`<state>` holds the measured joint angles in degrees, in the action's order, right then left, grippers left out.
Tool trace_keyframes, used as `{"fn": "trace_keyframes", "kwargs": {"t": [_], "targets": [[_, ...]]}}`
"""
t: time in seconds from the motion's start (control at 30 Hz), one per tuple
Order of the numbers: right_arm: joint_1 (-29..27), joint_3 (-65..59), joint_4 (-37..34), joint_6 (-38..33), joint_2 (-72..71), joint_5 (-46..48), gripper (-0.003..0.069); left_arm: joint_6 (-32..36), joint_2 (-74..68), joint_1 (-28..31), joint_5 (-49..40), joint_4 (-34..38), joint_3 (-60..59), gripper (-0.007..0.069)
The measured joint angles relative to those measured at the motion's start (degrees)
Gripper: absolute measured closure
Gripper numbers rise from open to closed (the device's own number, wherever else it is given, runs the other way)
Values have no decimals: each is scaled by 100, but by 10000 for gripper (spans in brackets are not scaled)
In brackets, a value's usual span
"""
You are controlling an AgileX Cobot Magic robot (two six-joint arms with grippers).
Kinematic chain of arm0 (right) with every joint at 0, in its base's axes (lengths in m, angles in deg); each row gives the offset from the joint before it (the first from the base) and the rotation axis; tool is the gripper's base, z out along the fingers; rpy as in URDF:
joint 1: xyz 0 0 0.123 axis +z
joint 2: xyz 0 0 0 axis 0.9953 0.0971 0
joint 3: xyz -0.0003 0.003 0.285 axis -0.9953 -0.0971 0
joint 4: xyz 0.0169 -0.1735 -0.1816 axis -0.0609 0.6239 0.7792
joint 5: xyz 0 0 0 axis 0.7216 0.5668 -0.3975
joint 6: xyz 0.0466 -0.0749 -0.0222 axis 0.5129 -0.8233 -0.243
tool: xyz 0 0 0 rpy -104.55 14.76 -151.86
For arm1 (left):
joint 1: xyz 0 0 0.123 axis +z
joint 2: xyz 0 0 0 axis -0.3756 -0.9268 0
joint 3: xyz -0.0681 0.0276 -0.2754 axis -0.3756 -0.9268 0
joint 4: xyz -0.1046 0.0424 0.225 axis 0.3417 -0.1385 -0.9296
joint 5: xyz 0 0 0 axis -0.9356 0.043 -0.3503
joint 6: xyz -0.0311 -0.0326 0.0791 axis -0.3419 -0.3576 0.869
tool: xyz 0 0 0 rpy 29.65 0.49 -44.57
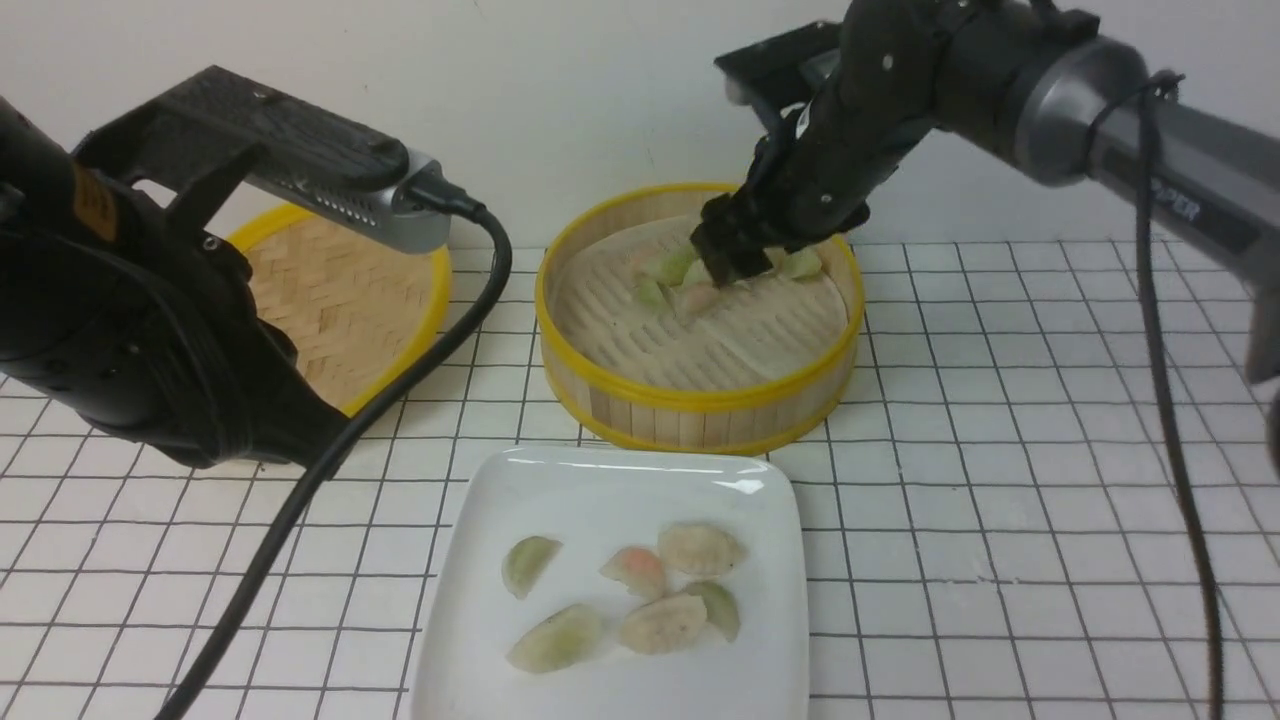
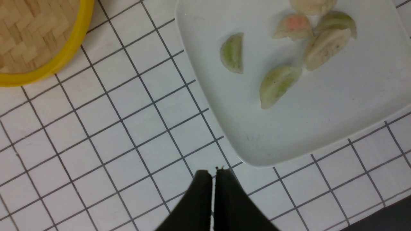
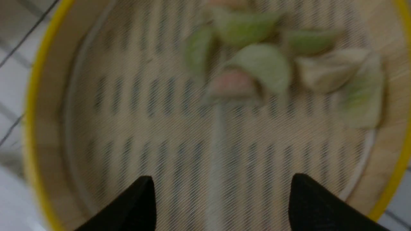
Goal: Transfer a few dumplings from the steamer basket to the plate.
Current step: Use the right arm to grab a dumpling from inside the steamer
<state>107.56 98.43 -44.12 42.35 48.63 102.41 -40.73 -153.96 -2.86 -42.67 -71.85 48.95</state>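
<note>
The steamer basket (image 1: 700, 405) stands at the middle back with several dumplings (image 1: 668, 290) on its slotted liner. My right gripper (image 1: 735, 258) hangs just above them inside the basket. In the right wrist view it (image 3: 221, 181) is open with nothing between its fingers, and the dumplings (image 3: 257, 64) lie a little ahead of the tips. The white plate (image 1: 620, 480) sits in front of the basket and holds several dumplings (image 1: 660, 622). My left gripper (image 2: 213, 175) is shut and empty over the tiles beside a corner of the plate (image 2: 321, 122).
The shallow woven lid (image 1: 340, 300) with a yellow rim lies at the back left, partly behind my left arm (image 1: 150, 320). That arm's black cable (image 1: 300, 500) runs across the tiled top to the left of the plate.
</note>
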Motion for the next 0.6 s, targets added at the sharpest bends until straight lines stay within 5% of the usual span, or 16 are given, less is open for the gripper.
{"fn": "trace_keyframes", "kwargs": {"t": [0.27, 0.6], "targets": [[-176, 1385, -64, -594, 1346, -53, 215, -57, -7, 0, 0, 0, 0, 631], [-159, 1568, -242, -826, 1899, -418, 237, -64, -9, 0, 0, 0, 0, 631]]}}
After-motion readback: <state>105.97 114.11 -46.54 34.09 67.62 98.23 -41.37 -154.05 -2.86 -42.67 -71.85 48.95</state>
